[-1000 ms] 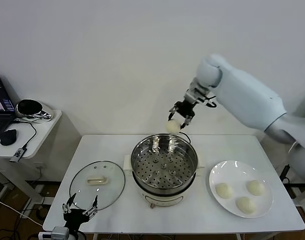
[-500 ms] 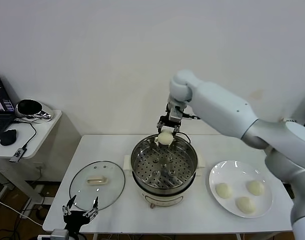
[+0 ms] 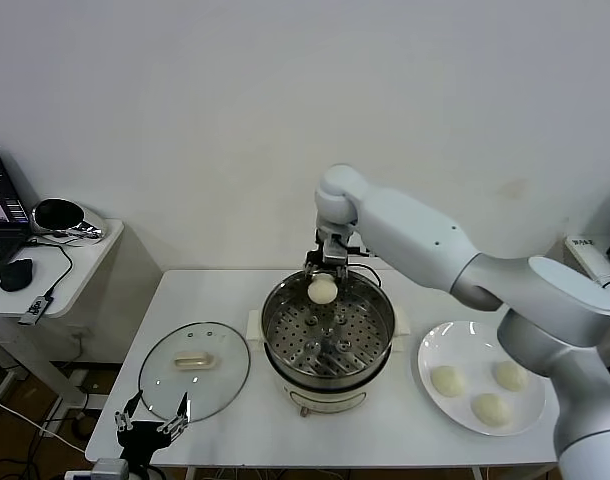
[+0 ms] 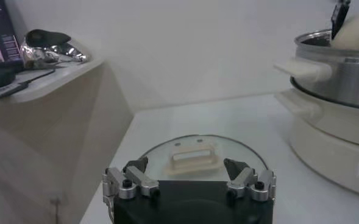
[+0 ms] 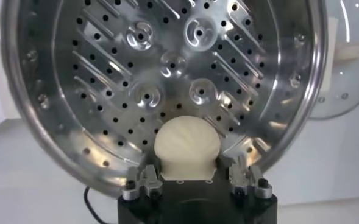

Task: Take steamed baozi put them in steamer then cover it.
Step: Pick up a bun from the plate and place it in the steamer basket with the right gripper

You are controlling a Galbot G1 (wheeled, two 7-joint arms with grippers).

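Observation:
My right gripper (image 3: 324,283) is shut on a cream-white baozi (image 3: 323,290) and holds it over the far part of the steel steamer (image 3: 375,350), above its perforated tray. In the right wrist view the baozi (image 5: 186,146) sits between the fingers over the tray (image 5: 167,67). Three more baozi (image 3: 446,381) lie on a white plate (image 3: 455,340) at the right. The glass cover (image 3: 165,385) with its cream handle lies flat on the table left of the steamer. My left gripper (image 3: 153,423) is open and empty at the table's front edge, just before the cover (image 4: 240,149).
A side table (image 3: 90,262) at the left holds a laptop, a mouse and cables. The steamer's cream base and side handle (image 4: 302,68) stand close to the cover's right. The white wall runs behind the table.
My right gripper has carried the baozi leftward and down, from behind the steamer to over its tray. The left arm has stayed put.

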